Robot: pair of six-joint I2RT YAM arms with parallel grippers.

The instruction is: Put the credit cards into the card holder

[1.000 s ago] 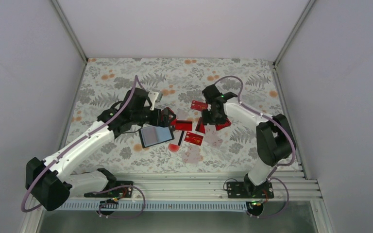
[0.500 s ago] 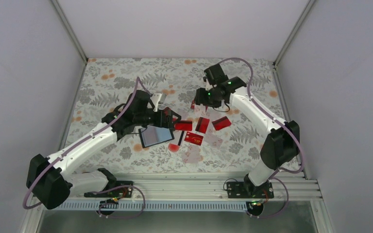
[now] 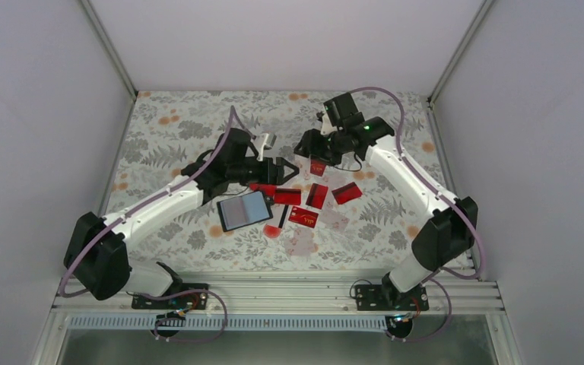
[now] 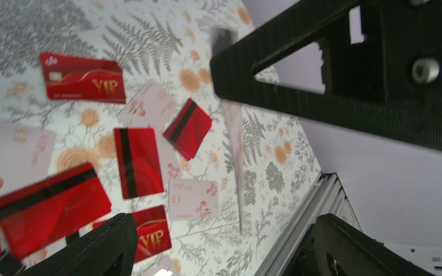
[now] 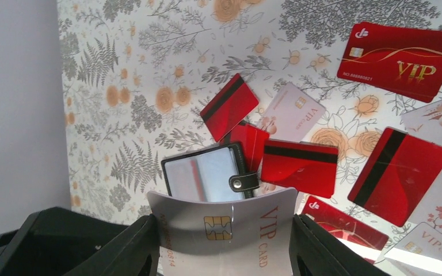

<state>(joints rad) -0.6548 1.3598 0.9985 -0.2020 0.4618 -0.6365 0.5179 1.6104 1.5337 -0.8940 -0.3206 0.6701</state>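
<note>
Right end effector [image 5: 224, 244] pinches a pale VIP card [image 5: 225, 221] above the bench [image 3: 167, 122], left end effector [image 4: 224, 241] stands spread, and the card holder [image 5: 201, 175] lies open, touching the scattered red credit cards [image 5: 299, 167].

I see a table cover [image 3: 190, 137] printed with grey ferns and leaves and scattered orange blossoms, and I place everything else from it. Behind its far edge stands a plain pale back wall [image 3: 289, 38]. A matching left wall [image 3: 30, 122] and right wall [image 3: 547, 152] close in its two sides. Bare aluminium posts [image 3: 108, 47] rise slanting from both far corners of the cover. Along its near edge runs a ribbed aluminium rail [image 3: 289, 293], and nearer than that lies a dull grey metal tray [image 3: 289, 346]. The light on the cover is soft and even, with only faint shadows. My left wrist view shows the same cover ending at that rail, with the pale wall beyond.
</note>
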